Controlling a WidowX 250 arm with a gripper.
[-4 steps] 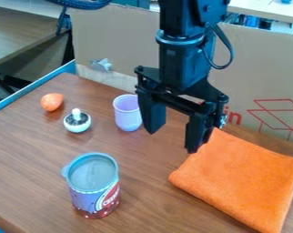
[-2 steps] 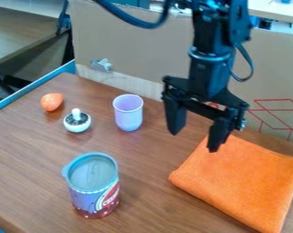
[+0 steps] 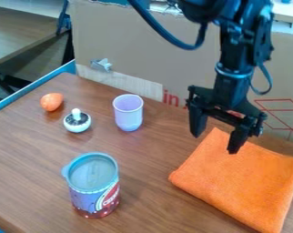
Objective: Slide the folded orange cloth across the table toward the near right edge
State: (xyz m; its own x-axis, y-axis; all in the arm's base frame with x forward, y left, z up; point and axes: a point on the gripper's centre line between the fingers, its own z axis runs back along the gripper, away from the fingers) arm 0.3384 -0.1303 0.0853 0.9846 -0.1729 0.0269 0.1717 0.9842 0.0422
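My gripper [image 3: 215, 144] hangs open over the back left part of the orange cloth [image 3: 237, 179], with nothing between its fingers. The cloth lies folded flat on the right of the table. Left of the gripper stands a light purple cup [image 3: 128, 113], upright. Farther left are a small white and dark round object with a white knob [image 3: 77, 121] and an orange egg-shaped object [image 3: 52, 102]. A blue and red can with a greyish lid [image 3: 94, 185] stands upright nearer the front.
A cardboard panel [image 3: 130, 45] with red markings rises along the table's back edge, with a silver clip-like piece [image 3: 101, 65] at its left. A blue edge strip [image 3: 27, 91] borders the wooden table [image 3: 155, 200] on the left.
The gripper has moved right and somewhat back, from beside the purple cup to over the cloth's corner, staying open. The objects on the table have kept their places.
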